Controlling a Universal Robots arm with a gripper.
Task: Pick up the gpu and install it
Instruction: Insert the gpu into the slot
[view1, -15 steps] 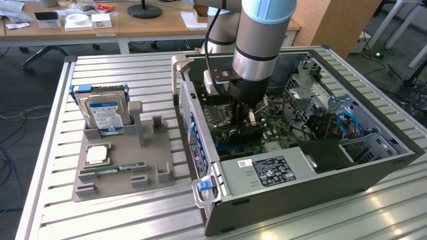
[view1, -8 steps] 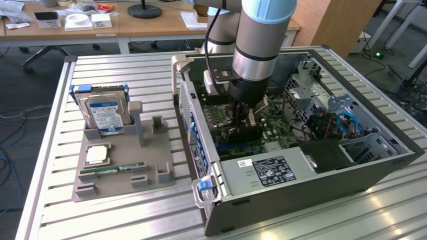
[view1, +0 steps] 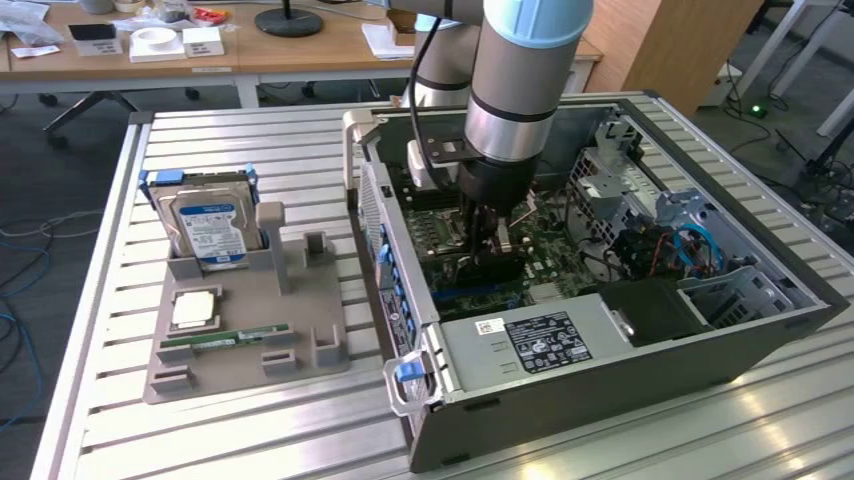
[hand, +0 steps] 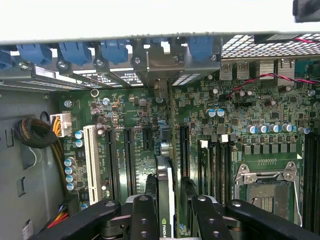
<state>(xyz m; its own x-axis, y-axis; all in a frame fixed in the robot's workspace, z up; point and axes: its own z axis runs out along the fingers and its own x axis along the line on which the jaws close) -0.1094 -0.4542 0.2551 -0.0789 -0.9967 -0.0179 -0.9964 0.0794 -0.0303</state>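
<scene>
The claw (hand: 169, 210) grips the gpu (hand: 165, 190) edge-on above the motherboard (hand: 135, 130); its logo readable.

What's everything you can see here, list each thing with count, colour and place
computer case: one, dark grey, open, on the slatted table
motherboard: one, green, inside the case
gpu: one, black-faced, edge-on above the motherboard slots, between the jaws
parts tray: one, grey, at the exterior view's left of the case
hard drive: one, silver with blue label, upright in the tray
RAM stick: one, green, flat in the tray
gripper: one, black, jaws closed on the gpu
</scene>
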